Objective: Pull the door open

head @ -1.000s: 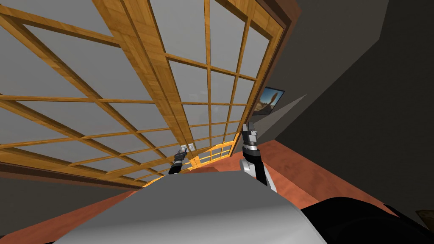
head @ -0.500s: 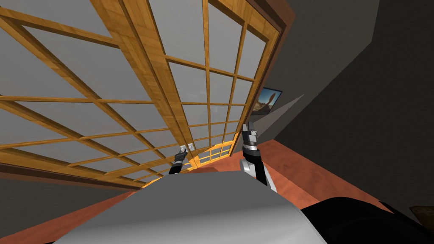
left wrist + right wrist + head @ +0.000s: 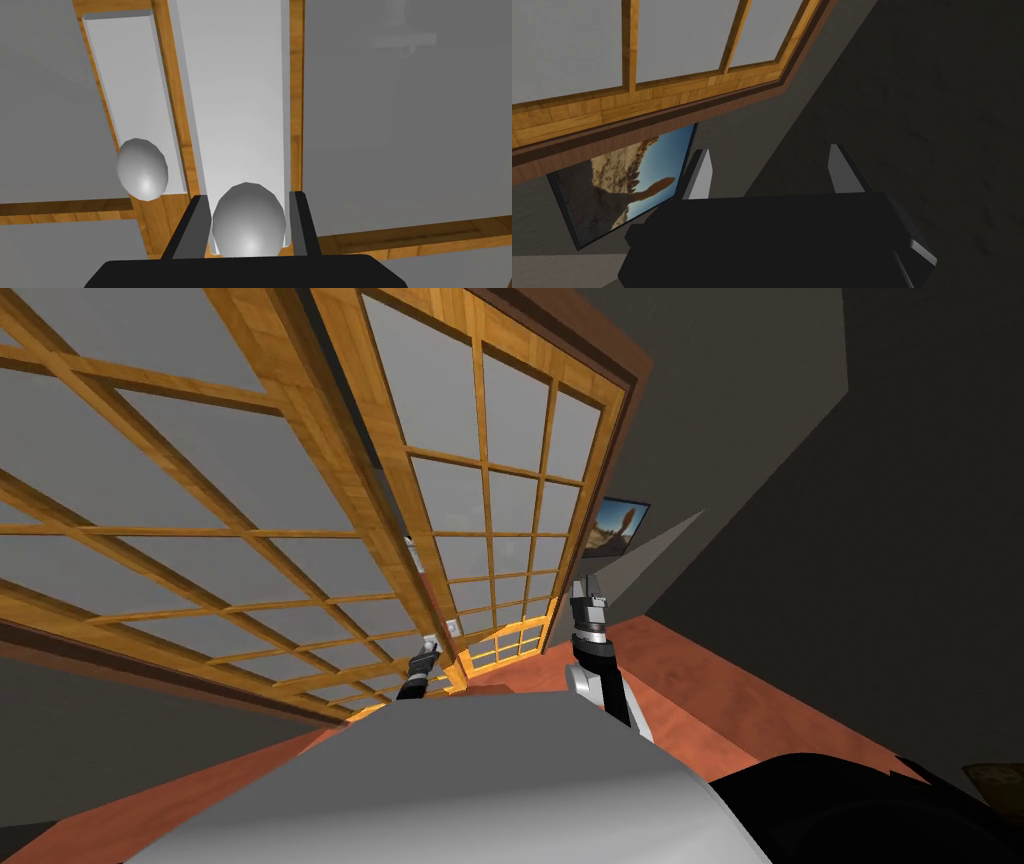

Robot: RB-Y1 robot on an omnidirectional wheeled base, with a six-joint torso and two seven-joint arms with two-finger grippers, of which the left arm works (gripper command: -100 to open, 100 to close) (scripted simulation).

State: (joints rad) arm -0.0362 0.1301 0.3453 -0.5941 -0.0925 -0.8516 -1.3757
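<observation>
The left gripper (image 3: 249, 200) has its fingers clamped on the round knob (image 3: 248, 225) of the left door (image 3: 490, 498), which stands just ahead, slightly ajar. A pull off the door's arc could let the smooth ball slip free. The door may also swing into the right gripper (image 3: 770, 150), which is open and empty near it.

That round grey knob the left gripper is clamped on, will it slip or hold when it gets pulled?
Likely slippery: the knob is a smooth, glossy ball, and the left gripper presses only its sides with thin flat fingers, so a straight pull could slide off. It looks rigid, unlikely to deform. The wood-framed, many-paned door behind it probably feels heavy.
</observation>
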